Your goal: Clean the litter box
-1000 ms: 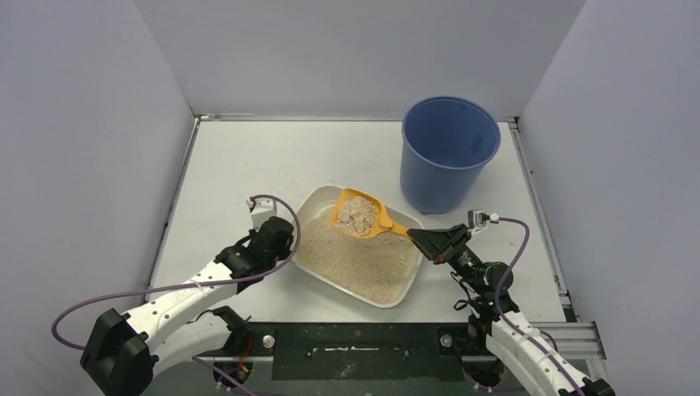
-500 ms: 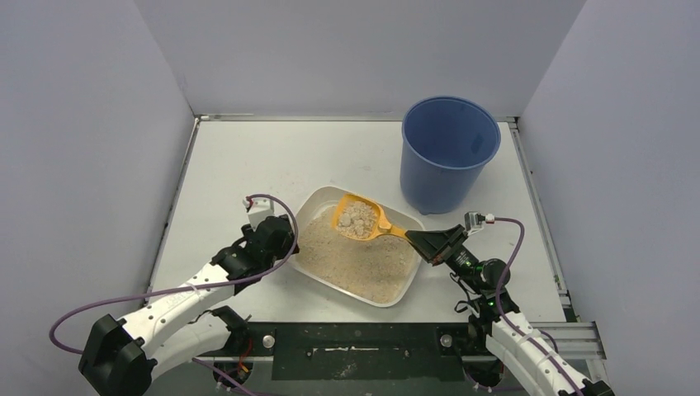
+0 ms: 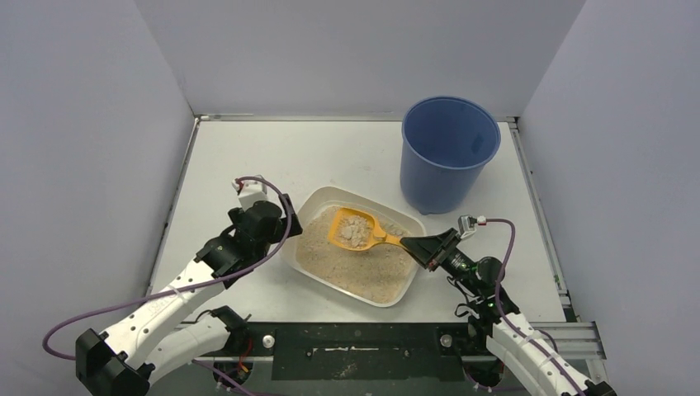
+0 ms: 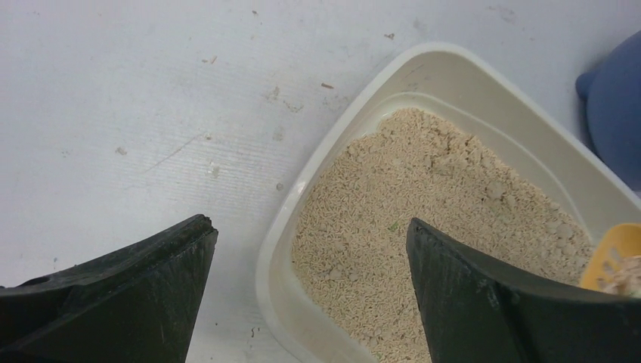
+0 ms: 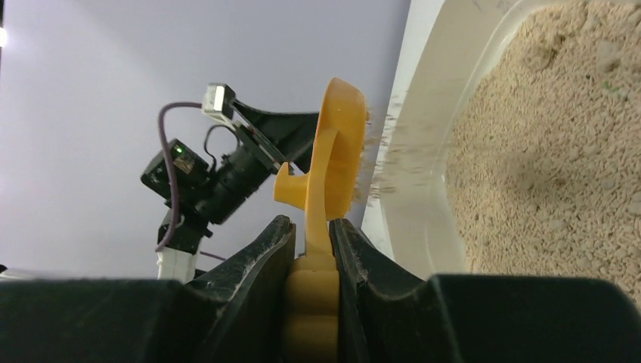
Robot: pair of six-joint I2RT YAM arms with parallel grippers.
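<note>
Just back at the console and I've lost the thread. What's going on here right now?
The right gripper is shut on the handle of the scoop, holding it over the litter box with clumps in its bowl and loose grains falling out. The left gripper is open and holds nothing, with the box's left rim between its fingers. The bucket stands behind the box, apart from it.
</note>
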